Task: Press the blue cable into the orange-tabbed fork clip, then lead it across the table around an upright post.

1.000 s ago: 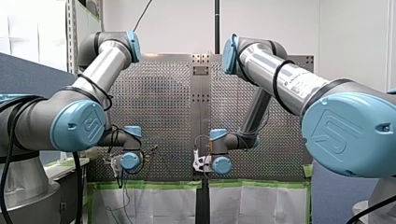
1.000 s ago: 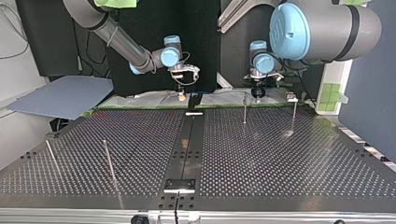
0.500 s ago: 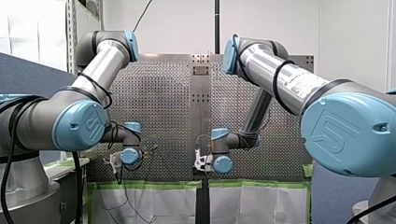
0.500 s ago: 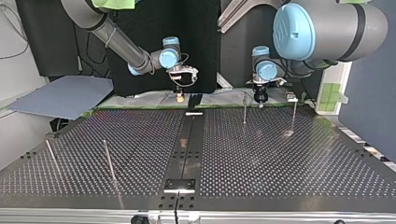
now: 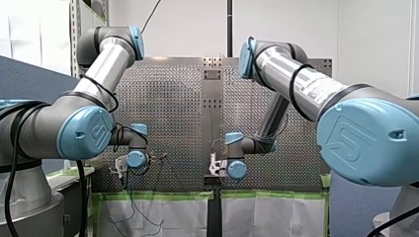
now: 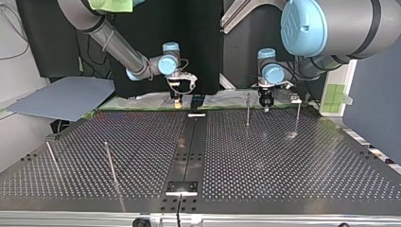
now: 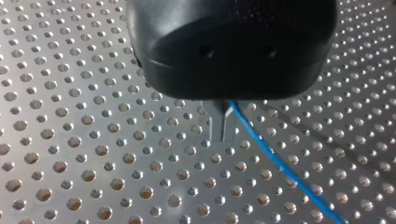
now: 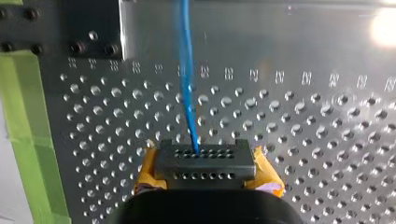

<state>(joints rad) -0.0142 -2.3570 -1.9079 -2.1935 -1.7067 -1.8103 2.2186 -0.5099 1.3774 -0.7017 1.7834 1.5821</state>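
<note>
My left gripper (image 7: pixel 222 125) hangs low over the table (image 7: pixel 70 140), which is full of little holes. Its two metal fingers (image 7: pixel 215 126) stand very close together, with just a thin dark gap, and they pinch the blue cable (image 7: pixel 275 163). The cable comes out right by one finger, under the black body. From there it runs in a straight line away over the table.

In the right wrist view the cable runs straight ahead of my right gripper (image 8: pixel 205 161) and stops at the middle of its tip. I cannot tell if that gripper holds it. A strip of green tape (image 8: pixel 28 130) lies along the table edge beside it.

In the top view both grippers are low at the far edge of the table, well apart from each other. My left gripper shows between two thin upright posts (image 6: pixel 247 109), nearer to the one toward the middle of the table
</note>
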